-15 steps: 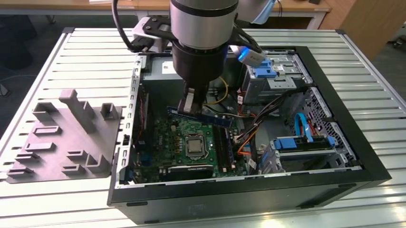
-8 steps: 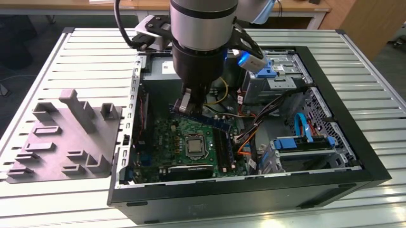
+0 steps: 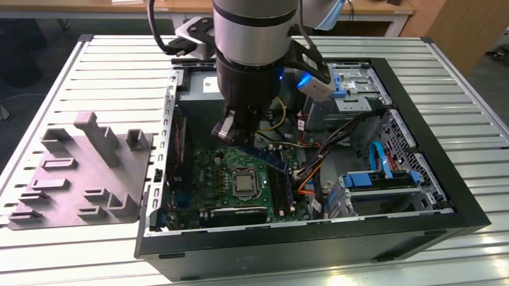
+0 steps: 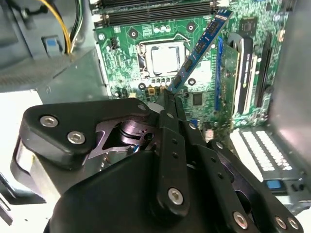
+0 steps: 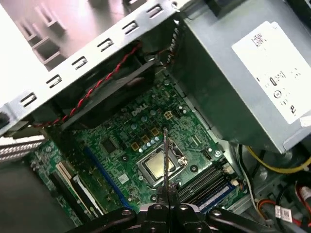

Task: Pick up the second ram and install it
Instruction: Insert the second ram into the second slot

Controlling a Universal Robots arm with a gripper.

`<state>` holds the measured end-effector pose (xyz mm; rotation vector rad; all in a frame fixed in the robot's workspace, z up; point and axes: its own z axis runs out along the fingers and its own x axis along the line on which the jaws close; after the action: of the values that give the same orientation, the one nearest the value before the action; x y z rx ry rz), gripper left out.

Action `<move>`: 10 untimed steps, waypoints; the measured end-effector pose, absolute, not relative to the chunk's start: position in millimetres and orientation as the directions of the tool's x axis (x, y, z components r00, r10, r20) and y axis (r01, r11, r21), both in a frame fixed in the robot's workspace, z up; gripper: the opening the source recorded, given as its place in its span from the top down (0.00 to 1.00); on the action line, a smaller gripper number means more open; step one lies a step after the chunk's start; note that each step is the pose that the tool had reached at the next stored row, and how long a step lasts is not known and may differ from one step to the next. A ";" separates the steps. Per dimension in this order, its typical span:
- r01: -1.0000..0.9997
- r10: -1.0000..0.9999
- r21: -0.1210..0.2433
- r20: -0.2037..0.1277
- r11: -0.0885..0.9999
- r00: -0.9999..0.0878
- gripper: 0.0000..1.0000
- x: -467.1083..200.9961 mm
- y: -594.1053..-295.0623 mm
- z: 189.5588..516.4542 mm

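A: So, gripper (image 4: 168, 95) state?
B: Clamped on one end of the ram (image 4: 197, 48). Its long axis runs straight out from the gripper, hanging over the motherboard (image 4: 124, 46) by the CPU socket (image 4: 165, 58). Not seated; slots (image 4: 155, 14) sit just past its far tip.

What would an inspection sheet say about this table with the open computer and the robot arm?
Surface: slatted metal table, carrying an open computer case.
Job's things: second ram held slanting over the motherboard, not seated in a slot.
Clutter: grey fixture beside the case.
Grippers: tool shut on the ram's end.
Cables: yellow cable by the power supply; orange cable and blue cable inside the case.
Surroundings: wooden furniture behind the table.
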<state>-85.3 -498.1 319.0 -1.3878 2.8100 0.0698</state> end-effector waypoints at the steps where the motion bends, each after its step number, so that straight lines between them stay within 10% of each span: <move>1: -0.783 -0.782 0.037 -0.026 0.621 -0.622 0.88 -85.3 -498.1 318.8; 10: -0.672 -0.671 0.037 -0.026 0.740 -0.741 0.88 -85.3 -498.1 316.5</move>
<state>-85.3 -498.1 316.5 -1.1269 2.9202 0.0685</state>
